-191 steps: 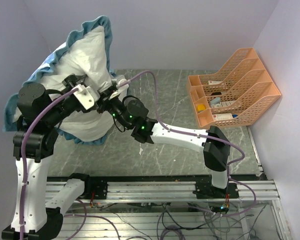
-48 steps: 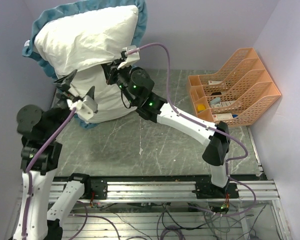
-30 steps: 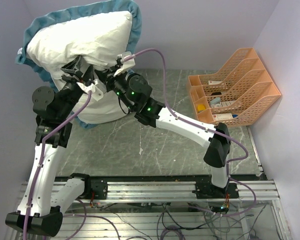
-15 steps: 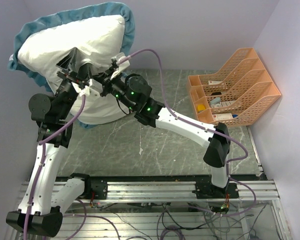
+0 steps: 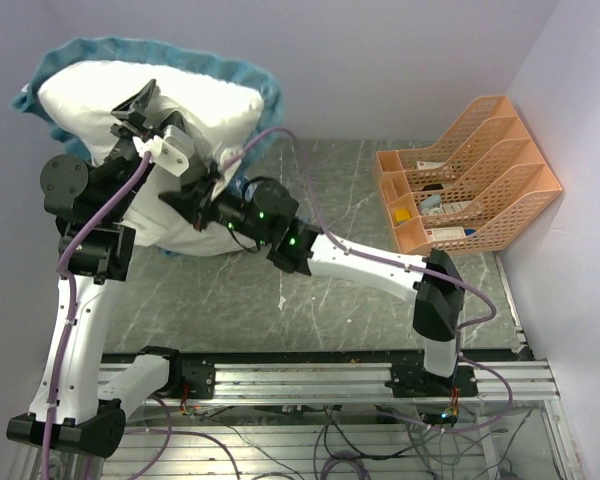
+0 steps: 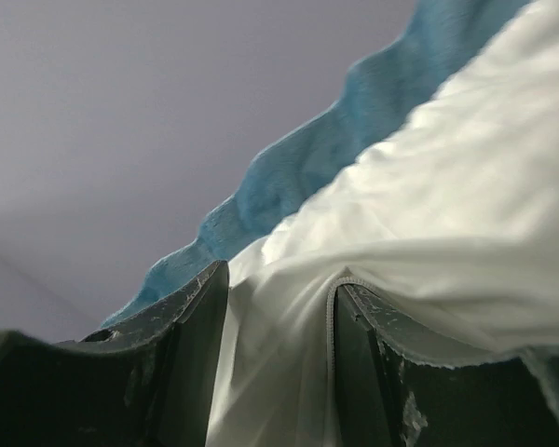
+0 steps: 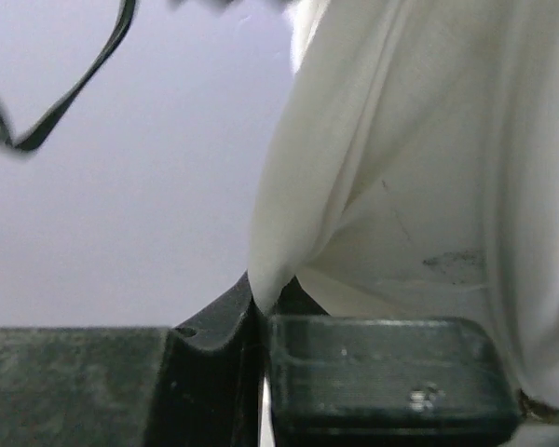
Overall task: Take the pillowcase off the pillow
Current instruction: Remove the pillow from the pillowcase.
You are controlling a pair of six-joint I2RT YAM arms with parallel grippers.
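Note:
The pillowcase (image 5: 242, 92) is held high at the back left, white inner side out, with its teal ruffle along the top. My left gripper (image 5: 130, 112) is pressed into it. In the left wrist view a thick fold of white pillowcase (image 6: 419, 214) with a stitched hem fills the gap of the left gripper (image 6: 279, 279), under the teal ruffle. The pillow (image 5: 160, 228) bulges out below the cover. My right gripper (image 5: 186, 196) is shut on it. In the right wrist view the right gripper (image 7: 261, 303) pinches a tip of the off-white pillow (image 7: 419, 168).
An orange mesh file organiser (image 5: 470, 170) holding small items stands at the back right of the grey stone table (image 5: 380, 300). Lilac walls close in at the back and both sides. A metal rail (image 5: 310, 380) runs along the near edge.
The left gripper has lifted up and left, and the pillowcase has tilted, its top right corner now lower. The right gripper has shifted slightly left with its pinch of pillow, so more white bulk shows below the cover.

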